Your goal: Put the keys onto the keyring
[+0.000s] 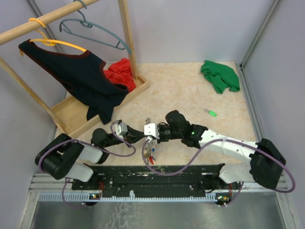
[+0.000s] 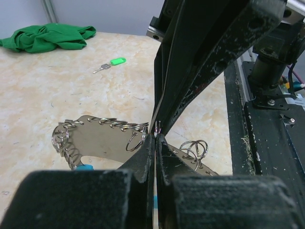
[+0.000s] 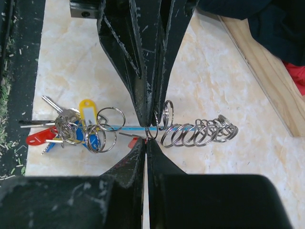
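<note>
The keyring [image 3: 200, 132], a silvery band strung with split rings, has a light-blue segment and blue, yellow and red tags [image 3: 71, 130] at one end. It hangs between my two grippers near the table's front edge [image 1: 151, 153]. My left gripper [image 2: 156, 136] is shut on the keyring [image 2: 102, 125] and meets the right gripper tip to tip [image 1: 145, 136]. My right gripper [image 3: 147, 140] is shut, and the red key's head [image 3: 133, 142] shows at its tip. The green key [image 1: 212, 113] lies alone on the table at the right, also seen in the left wrist view [image 2: 113, 62].
A green cloth [image 1: 219, 75] lies at the back right. A wooden clothes rack [image 1: 102, 98] with hangers, a dark vest [image 1: 76, 76] and a red cloth [image 1: 121, 72] stands at the back left. The black base rail [image 1: 157, 174] runs along the near edge.
</note>
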`<state>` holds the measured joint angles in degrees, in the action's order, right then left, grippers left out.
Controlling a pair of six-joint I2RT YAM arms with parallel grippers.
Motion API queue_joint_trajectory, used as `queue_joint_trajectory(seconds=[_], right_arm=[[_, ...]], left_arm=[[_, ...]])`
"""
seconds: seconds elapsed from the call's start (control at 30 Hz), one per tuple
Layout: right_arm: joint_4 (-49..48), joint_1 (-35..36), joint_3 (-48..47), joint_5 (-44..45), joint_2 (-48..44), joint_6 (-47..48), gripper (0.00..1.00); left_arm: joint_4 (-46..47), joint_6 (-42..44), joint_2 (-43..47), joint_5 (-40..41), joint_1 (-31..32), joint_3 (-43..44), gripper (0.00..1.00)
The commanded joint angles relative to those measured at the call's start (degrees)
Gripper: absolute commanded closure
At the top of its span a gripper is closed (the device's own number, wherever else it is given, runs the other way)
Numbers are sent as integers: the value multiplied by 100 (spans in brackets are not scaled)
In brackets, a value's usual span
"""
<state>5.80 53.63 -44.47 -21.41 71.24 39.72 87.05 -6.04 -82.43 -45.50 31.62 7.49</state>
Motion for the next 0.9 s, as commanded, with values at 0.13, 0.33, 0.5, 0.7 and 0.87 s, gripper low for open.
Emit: queue_joint_trajectory(seconds=[0.13,0.33,0.5,0.7,0.87], right_arm=[[-674,121,307,25,-160,-173,100],[-610,124,283,373,-522,-201,100],[-36,126,-5,463,-625,-106,100],[479,126,-306,493,-616,29,100],[725,122,-470,484,-577,156,100]], left_arm=[[1544,-120,205,877,213,87,100],[1554,-121,244,1130,266,-3,97],[1552,44,444,1232,266,-249,87],[1550,37,535,1232,266,-425,82],[1435,195,589,827,257,-449,75]])
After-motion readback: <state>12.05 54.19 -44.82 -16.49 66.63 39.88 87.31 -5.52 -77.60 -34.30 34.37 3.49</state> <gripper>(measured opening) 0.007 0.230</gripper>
